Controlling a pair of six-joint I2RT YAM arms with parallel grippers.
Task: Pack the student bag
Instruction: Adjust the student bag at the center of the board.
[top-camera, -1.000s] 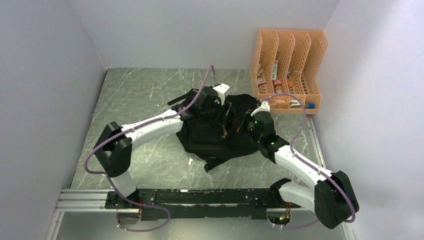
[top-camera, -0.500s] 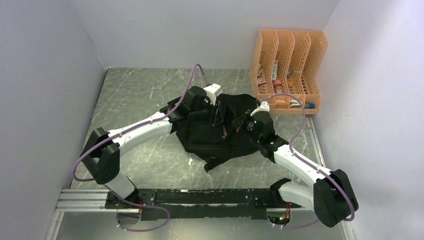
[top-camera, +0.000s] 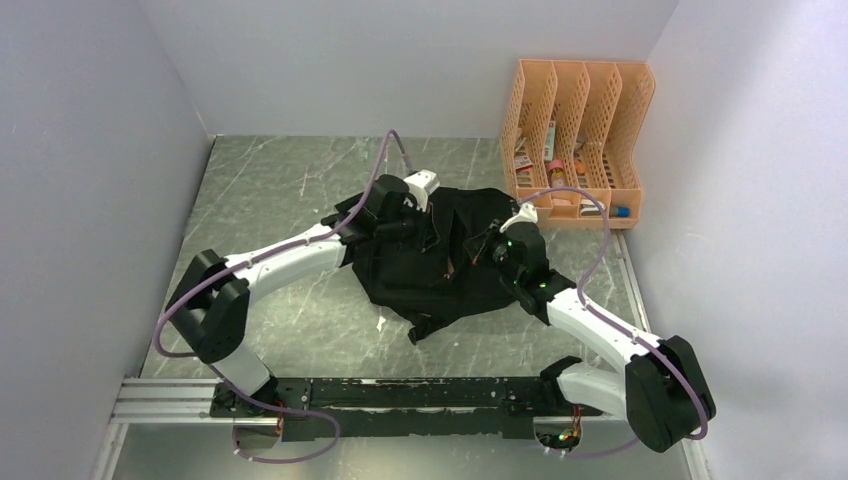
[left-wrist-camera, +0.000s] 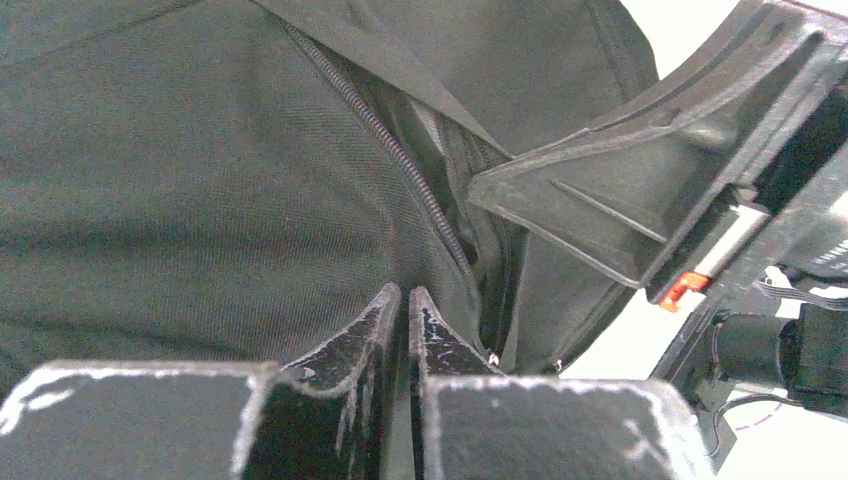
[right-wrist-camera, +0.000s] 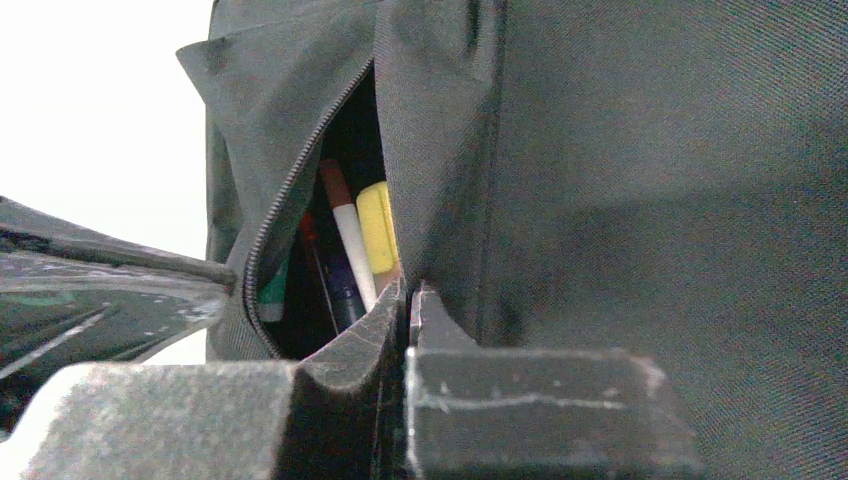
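Centrally on the grey marbled desk (top-camera: 270, 190) lies the student bag (top-camera: 440, 265), slumped flat, straps trailing toward the near edge. It is well apart from the left wall and near the orange file organiser (top-camera: 580, 120) in the far right corner, which has small items in its slots.

Both arms reach in over the bag from either side and meet above its upper half.

Left claw (left-wrist-camera: 405, 300): clenched, tips almost together and pressed into the black fabric just beside the zipper (left-wrist-camera: 400, 165). The cloth puckers at the tips, so it looks like a pinch on the bag's panel.

Right claw (right-wrist-camera: 410, 295): clenched too, with a fold of the opening's edge running down into its tips, apparently held.

Between the two grips the zip gapes. Inside the pocket: a white marker (right-wrist-camera: 345, 240) with a reddish cap, a yellow piece (right-wrist-camera: 377, 225) beside it, and darker pens below.

Step in hand, by my reading: holding the pocket mouth apart, contents already in. Next move likely calls for one claw to keep the cloth taut while the other finds the zip pull, which I cannot locate in these views.
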